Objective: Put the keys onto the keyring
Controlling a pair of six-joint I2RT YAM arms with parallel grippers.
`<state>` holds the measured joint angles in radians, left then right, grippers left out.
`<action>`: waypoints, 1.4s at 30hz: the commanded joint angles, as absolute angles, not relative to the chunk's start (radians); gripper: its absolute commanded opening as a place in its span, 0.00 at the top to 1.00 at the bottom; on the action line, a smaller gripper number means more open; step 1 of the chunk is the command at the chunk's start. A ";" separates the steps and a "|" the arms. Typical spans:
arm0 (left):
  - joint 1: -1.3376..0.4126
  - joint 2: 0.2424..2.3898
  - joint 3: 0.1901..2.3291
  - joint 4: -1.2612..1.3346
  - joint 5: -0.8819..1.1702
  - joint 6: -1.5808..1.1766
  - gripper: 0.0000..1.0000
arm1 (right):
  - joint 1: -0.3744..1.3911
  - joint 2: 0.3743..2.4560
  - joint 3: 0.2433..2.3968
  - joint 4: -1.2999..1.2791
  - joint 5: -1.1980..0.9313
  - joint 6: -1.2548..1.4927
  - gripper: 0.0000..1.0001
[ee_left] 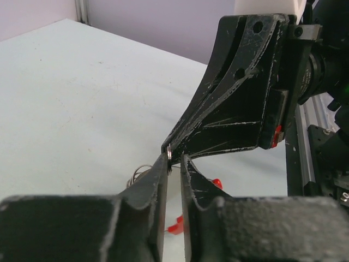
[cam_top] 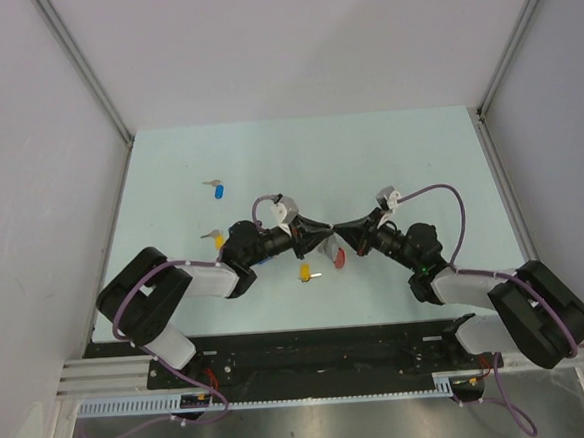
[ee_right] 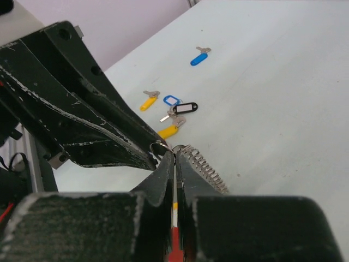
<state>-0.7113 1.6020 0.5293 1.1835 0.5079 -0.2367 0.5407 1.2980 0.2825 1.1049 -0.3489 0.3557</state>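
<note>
Both grippers are met tip to tip over the table (cam_top: 388,162), near its middle front.

Right gripper (cam_top: 343,227): fingers are pressed together, and the red strip of the keyring (ee_right: 174,232) hangs below their tips in the right wrist view. The keyring's grey coil (ee_right: 208,167) is seen sticking out past the fingertips, toward the table. In the top view the red arc is seen just below the meeting tips.

Left gripper (cam_top: 325,233): fingers are brought nearly together, with a narrow slit left between them in the left wrist view. A small metal ring (ee_left: 169,152) is seen at its tip, right against the right gripper's tip. Whether that ring is pinched cannot be told. Red bits of the keyring and a wire loop are seen under the tips, out of focus.

The keys (ee_right: 170,130) are lying loose on the table, none gripped:
- blue key (ee_right: 199,56), alone, well apart from the others, toward the far left
- yellow key (ee_right: 148,101), beside a blue tag (ee_right: 171,100)
- black tag (ee_right: 185,108), touching or overlapping a second yellow one, nearest the tips

From above, only some of these are seen; the rest are hidden by the left arm.
</note>
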 commanded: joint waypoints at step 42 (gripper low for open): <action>-0.741 1.417 0.764 0.523 0.370 0.331 0.53 | 0.620 1.178 0.433 0.664 -0.301 -0.109 1.00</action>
